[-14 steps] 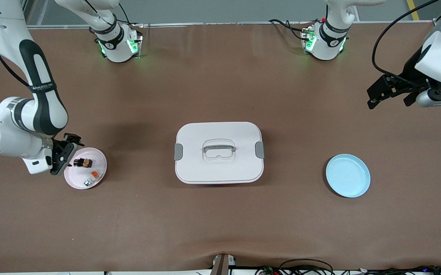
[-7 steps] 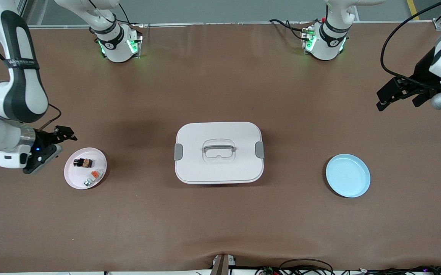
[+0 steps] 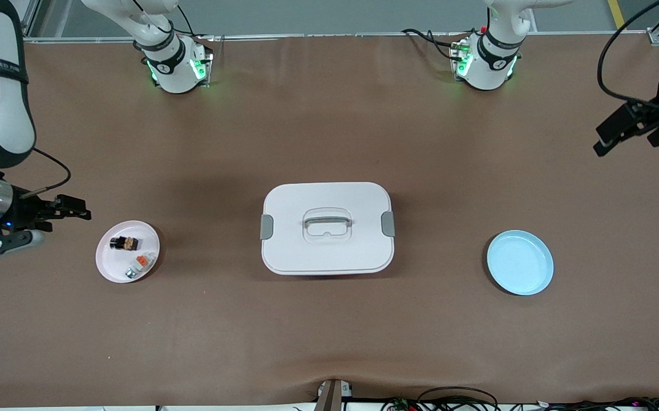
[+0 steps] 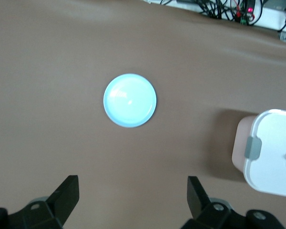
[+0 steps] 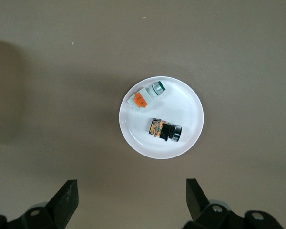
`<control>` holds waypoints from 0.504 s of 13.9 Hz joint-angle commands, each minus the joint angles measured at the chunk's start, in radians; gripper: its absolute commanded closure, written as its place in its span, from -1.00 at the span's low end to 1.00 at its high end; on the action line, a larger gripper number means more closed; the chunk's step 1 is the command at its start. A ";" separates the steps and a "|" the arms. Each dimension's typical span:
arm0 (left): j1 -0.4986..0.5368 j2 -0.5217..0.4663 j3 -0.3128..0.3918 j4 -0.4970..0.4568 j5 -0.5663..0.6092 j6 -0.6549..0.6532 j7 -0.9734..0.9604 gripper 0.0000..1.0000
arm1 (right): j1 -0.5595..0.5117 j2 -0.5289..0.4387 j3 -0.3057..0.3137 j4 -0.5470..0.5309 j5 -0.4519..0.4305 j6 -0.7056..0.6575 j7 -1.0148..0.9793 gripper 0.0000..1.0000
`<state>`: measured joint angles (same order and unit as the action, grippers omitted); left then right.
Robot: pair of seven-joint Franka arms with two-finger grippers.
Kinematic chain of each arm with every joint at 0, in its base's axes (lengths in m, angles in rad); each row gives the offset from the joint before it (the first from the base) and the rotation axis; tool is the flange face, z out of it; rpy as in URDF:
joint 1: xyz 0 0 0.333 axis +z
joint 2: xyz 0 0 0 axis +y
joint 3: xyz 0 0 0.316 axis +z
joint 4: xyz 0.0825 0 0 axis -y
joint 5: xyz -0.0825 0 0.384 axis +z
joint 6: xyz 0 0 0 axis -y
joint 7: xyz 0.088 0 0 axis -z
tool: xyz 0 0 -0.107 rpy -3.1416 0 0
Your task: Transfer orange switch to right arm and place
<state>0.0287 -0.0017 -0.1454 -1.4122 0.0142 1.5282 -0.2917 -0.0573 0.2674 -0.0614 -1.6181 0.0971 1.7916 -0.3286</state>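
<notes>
Black two-finger right tool (image 3: 72, 208) hangs with its jaws spread wide and nothing between them, over bare brown tabletop (image 3: 329, 331) at the right arm's end, just beside the small round white plate (image 3: 113, 264). In the right wrist view its two fingertips (image 5: 69, 193) frame empty cloth, and the plate sits well clear of them. On that plate lies the orange switch (image 3: 124, 243), a tiny whitish, clear-bodied component with a bright orange block. It lies aslant on the part of the plate nearer the front camera. A black little part with an orange band lies close beside it, apart and farther from the camera, so a grip has to come down on the whitish piece alone.

The right arm is plainly the nearer one. The black two-finger left tool (image 3: 629, 128) is equally wide open and empty, high over the left arm's end of the tabletop, well apart from the switch. Below it sits a round pale-blue plate (image 3: 520, 262), empty. Between the two plates stands a white rectangular lidded box with grey clips (image 3: 327, 228), its lid on.
</notes>
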 commanded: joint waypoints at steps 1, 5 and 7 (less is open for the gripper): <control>0.013 0.003 -0.006 -0.008 -0.025 -0.008 0.016 -1.00 | 0.014 -0.036 0.005 0.052 -0.017 -0.092 0.132 -1.00; 0.019 0.019 -0.006 -0.057 -0.026 -0.005 0.016 -1.00 | 0.007 -0.036 -0.001 0.177 -0.080 -0.269 0.115 -1.00; 0.031 0.008 -0.002 -0.057 -0.026 -0.007 0.017 -1.00 | -0.010 -0.039 -0.011 0.216 -0.085 -0.297 0.114 -1.00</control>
<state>0.0356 0.0316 -0.1456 -1.4617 0.0096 1.5217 -0.2916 -0.0500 0.2275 -0.0678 -1.4507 0.0312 1.5352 -0.2282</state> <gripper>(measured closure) 0.000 0.000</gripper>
